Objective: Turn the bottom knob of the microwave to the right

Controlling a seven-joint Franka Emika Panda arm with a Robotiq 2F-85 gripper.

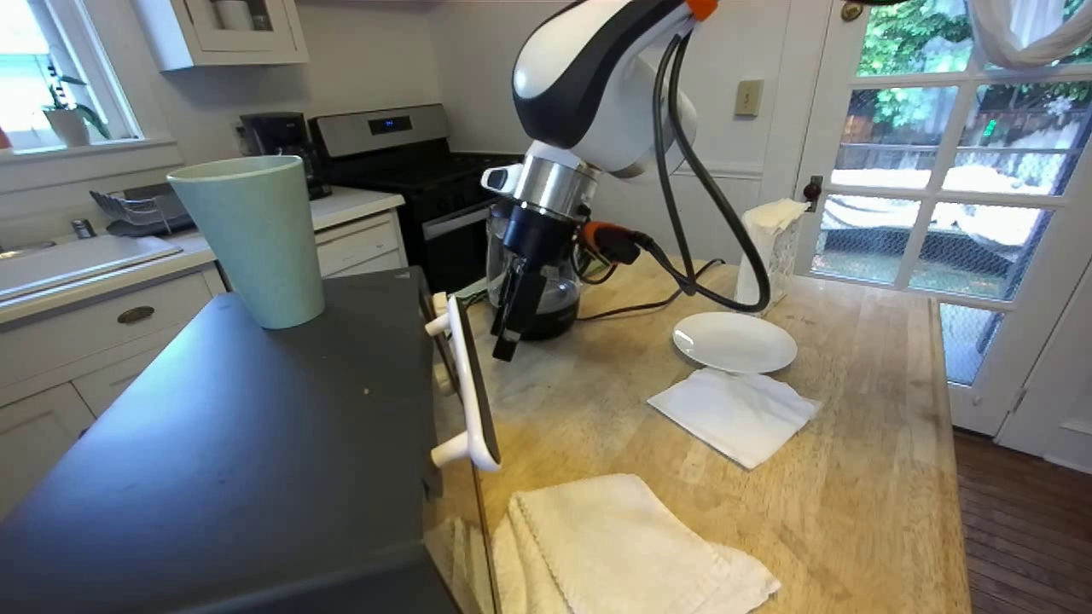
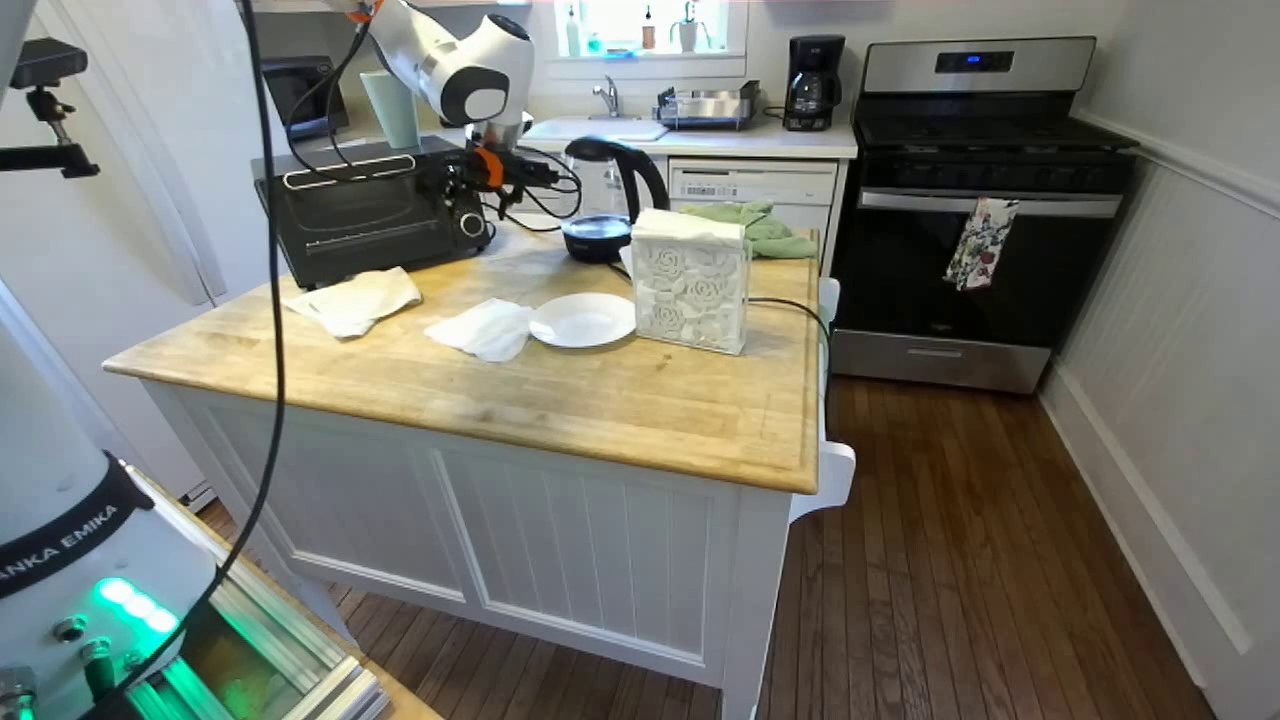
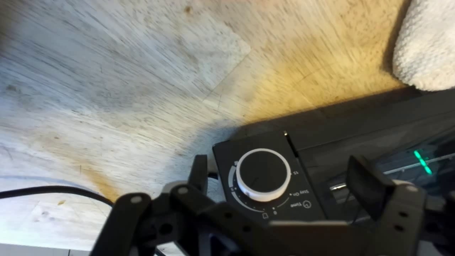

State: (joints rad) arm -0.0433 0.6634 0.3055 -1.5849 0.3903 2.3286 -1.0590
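The microwave (image 1: 281,443) is a boxy appliance with a dark grey top; its dark front (image 2: 350,225) faces the table. Its bottom knob (image 3: 263,174), black with a white rim, shows large in the wrist view, with upside-down "Time" markings around it. The knob also shows at the front's lower right in an exterior view (image 2: 471,223). My gripper (image 3: 280,174) is open and empty, its fingers wide apart on either side of the knob in the picture, touching neither side. The gripper also shows pointing down beside the microwave's front (image 1: 509,337). The upper knobs are mostly hidden.
A green cup (image 1: 256,243) stands on the microwave. The door handle (image 1: 469,384) sticks out. A kettle (image 2: 597,235) stands close to the gripper. A towel (image 1: 623,550), napkin (image 1: 738,414), plate (image 1: 734,341), napkin holder (image 2: 690,285) and cables lie or stand on the table.
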